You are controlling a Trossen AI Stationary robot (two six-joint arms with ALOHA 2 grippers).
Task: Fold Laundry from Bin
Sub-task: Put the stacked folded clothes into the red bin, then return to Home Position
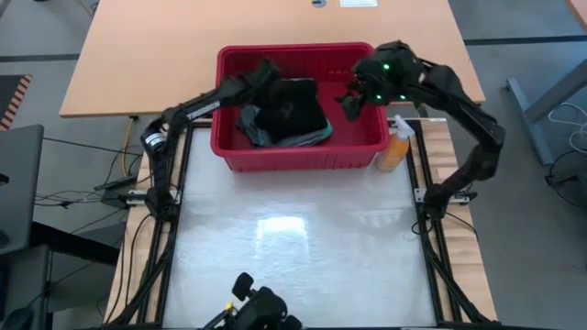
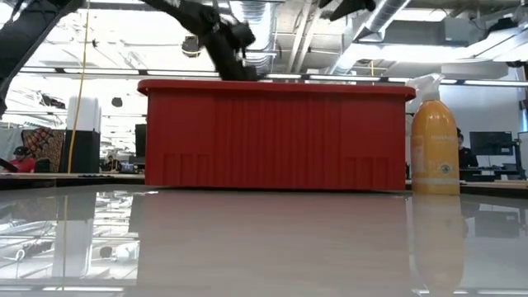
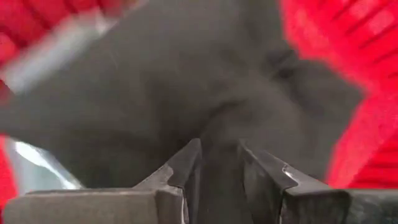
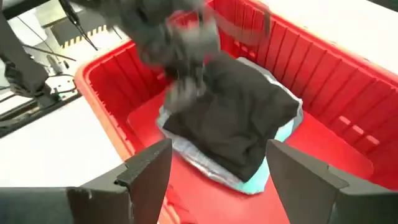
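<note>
Two arms are reaching into the bin (image 1: 295, 154), which is sitting at the far edge of the white desk (image 1: 293, 247). An orange bottle (image 1: 396, 147) is standing just beside the bin's right end. Inside the bin the laundry (image 1: 292, 115) is lying in a heap: a black garment (image 4: 236, 118) on top, a pale striped cloth (image 4: 186, 149) and a bit of teal (image 4: 273, 140) peeking out beneath it. The left tool (image 3: 217, 168) is moving above the black garment near the bin's left half, its fingers (image 3: 180, 168) standing narrowly apart with dark fabric between them; I cannot tell whether it is actually gripping the cloth. The right tool (image 4: 211, 168) is hovering over the bin's right half, its jaws spread wide and holding nothing, well clear of the pile.
</note>
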